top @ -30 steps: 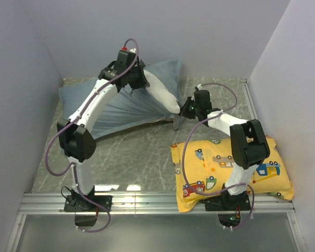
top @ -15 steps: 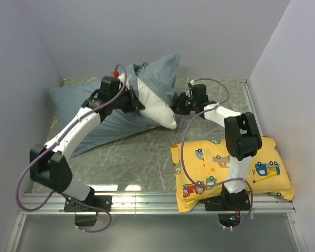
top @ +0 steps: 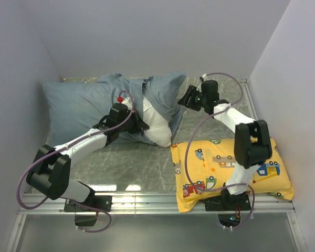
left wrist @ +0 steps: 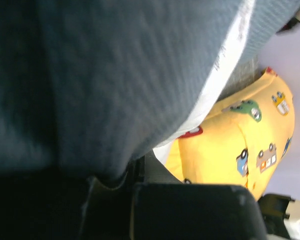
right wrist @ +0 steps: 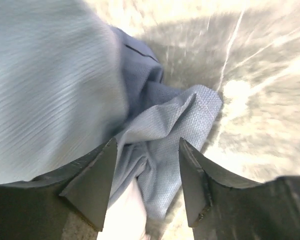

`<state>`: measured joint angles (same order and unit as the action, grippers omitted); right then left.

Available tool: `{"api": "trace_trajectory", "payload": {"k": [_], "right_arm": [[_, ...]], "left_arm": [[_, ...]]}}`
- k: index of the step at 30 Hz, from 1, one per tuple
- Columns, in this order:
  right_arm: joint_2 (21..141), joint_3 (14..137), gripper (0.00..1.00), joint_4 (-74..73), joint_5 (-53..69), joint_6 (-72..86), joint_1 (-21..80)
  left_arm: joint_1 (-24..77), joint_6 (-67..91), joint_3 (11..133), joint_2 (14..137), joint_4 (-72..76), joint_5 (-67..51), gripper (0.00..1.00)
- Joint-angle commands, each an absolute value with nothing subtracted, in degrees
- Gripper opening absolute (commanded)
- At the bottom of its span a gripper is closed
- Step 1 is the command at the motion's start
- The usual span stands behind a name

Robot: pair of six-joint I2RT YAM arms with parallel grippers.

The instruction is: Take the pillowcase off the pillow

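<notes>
Proceeding mid-strip, with the pillowcase (top: 79,102) lying bunched along the far edge toward the far-left corner and the pillow (top: 158,128) showing white near centre, straddling a loose fold with the right gripper (right wrist: 147,142) parted, hiding the left gripper (top: 137,123) closure under cloth, probably needing clamping and pulling apart next.

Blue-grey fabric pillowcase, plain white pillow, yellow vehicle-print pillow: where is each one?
blue-grey fabric pillowcase (top: 79,102), top view, flat left part.
plain white pillow (top: 158,128), top view, exposed end.
yellow vehicle-print pillow (top: 207,170), top view, left half.
</notes>
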<state>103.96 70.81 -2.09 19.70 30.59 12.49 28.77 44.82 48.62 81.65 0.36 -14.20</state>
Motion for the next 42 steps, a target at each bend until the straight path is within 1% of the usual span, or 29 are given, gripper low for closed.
{"api": "trace_trajectory", "payload": {"k": [1,4,5,9,13,17,18,19,20,21,22,23,24,25,27,29,32,34,35,36,40,42], "right_arm": [[94.06,68.74,0.61,-0.53,15.04,28.48,12.66],[88.43,67.15,0.66,-0.26,12.67,25.15,15.28],[86.59,67.06,0.68,-0.52,9.96,23.57,16.6],[86.48,68.81,0.77,-1.49,2.38,13.64,27.21],[91.66,72.33,0.79,-3.95,-1.22,9.15,32.33],[93.33,73.29,0.8,-3.07,-6.15,7.74,35.07],[94.04,74.17,0.79,-3.86,-6.85,7.65,35.33],[95.78,75.14,0.78,-5.61,-10.42,7.56,35.42],[96.67,77.5,0.76,-6.84,-12.55,7.99,35.51],[97.64,78.74,0.7,-7.99,-14.22,8.17,35.51],[98.26,79.62,0.64,-8.69,-18.76,8.35,35.33],[99.22,81.11,0.47,-9.57,-20.64,8.87,35.16],[99.4,81.73,0.36,-9.75,-22.48,9.31,34.9],[99.4,82.26,0.26,-9.67,-24.68,9.93,34.54],[99.32,83.23,0.11,-9.32,-25.22,11.94,32.79],[99.84,85.67,0.04,-10.37,-25.22,14.75,30.43],[103.26,90.76,0.0,-13.61,-23.92,17.84,26.65],[107.72,93.68,0.0,-16.33,-21.28,19.85,24.36],[109.58,97.0,0.0,-17.39,-20.14,20.56,23.3],[111.43,98.86,0.0,-18.36,-16.82,21.35,21.12],[123.01,108.17,0.0,-25.03,-7.41,24.78,17.68],[125.67,111.35,0.0,-25.05,-2.05,25.48,16.88]], "left_arm": [[29.0,46.14,47.55,83.5,-0.53,-8.88,0.0],[29.18,45.53,48.43,83.76,-0.88,-8.61,0.0],[29.18,45.35,48.69,84.02,-0.88,-8.7,0.0],[29.35,45.0,49.57,84.46,-1.05,-9.23,0.0],[29.53,44.47,50.62,83.41,-2.37,-9.4,0.0],[29.62,43.77,51.5,82.18,-4.04,-9.49,0.0],[29.71,43.68,51.59,81.92,-4.3,-9.67,0.0],[29.71,43.33,51.68,81.22,-5.0,-9.67,0.0],[29.79,43.16,51.94,80.69,-5.44,-9.75,0.0],[29.88,42.98,51.86,80.16,-5.97,-9.58,0.0],[30.06,42.8,51.86,79.63,-6.93,-9.49,0.0],[30.23,42.54,51.68,78.41,-7.55,-9.32,0.0],[30.41,42.45,51.51,77.62,-8.08,-9.14,0.0],[30.5,42.19,51.24,76.04,-8.96,-8.97,0.0],[30.41,42.28,50.1,74.54,-9.75,-8.35,0.0],[30.41,42.27,48.7,72.25,-10.72,-8.09,0.0],[30.41,42.71,46.94,68.83,-12.21,-7.65,0.0],[30.5,42.98,46.15,65.59,-12.83,-6.69,0.0],[30.5,43.15,46.06,64.44,-13.53,-6.24,0.0],[30.41,43.15,46.05,63.38,-14.58,-5.89,0.0],[30.41,43.5,46.14,57.67,-16.7,-4.83,0.0],[30.5,43.68,46.67,56.08,-17.22,-4.4,0.0]]}}
